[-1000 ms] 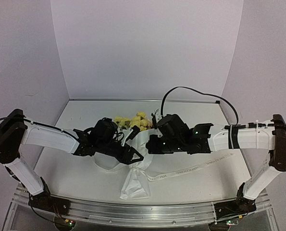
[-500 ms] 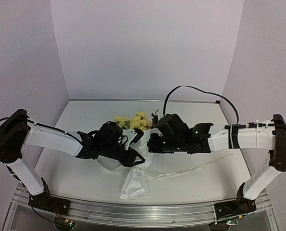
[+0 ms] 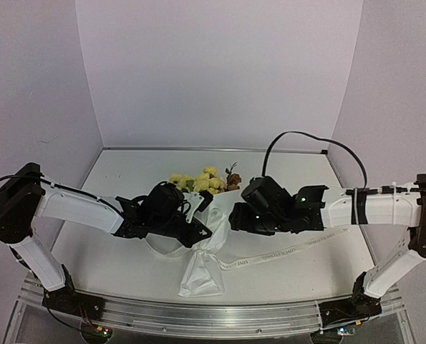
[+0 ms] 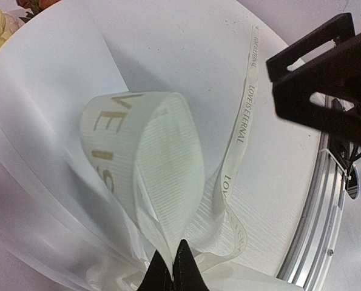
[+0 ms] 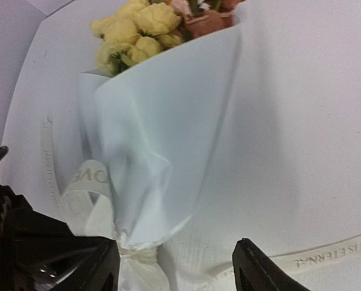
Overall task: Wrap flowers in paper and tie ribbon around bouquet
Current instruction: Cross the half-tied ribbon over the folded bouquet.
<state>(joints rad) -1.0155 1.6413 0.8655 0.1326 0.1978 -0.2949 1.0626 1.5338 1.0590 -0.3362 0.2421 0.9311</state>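
Observation:
The bouquet [image 3: 211, 215] lies mid-table: pale yellow flowers [image 3: 200, 180] and an orange-brown bloom [image 3: 233, 178] poke from the white paper [image 5: 162, 115] cone, which is pinched narrow by the ribbon [image 5: 134, 254] tied there. My left gripper [image 4: 171, 270] is shut on a standing loop of the ribbon [image 4: 162, 163]; it sits at the cone's left side [image 3: 204, 233]. The lettered ribbon tail [image 3: 291, 251] trails right across the table. My right gripper [image 5: 174, 270] is open just right of the pinch, fingers [image 5: 259, 270] apart with nothing between them.
A metal rail [image 3: 198, 315] runs along the table's near edge. The paper's lower tail [image 3: 200, 276] fans out toward it. A black cable [image 3: 306, 137] arcs above the right arm. Walls close the back and sides.
My left gripper has closed on the ribbon loop. My right gripper has opened, let go and drawn back to the right.

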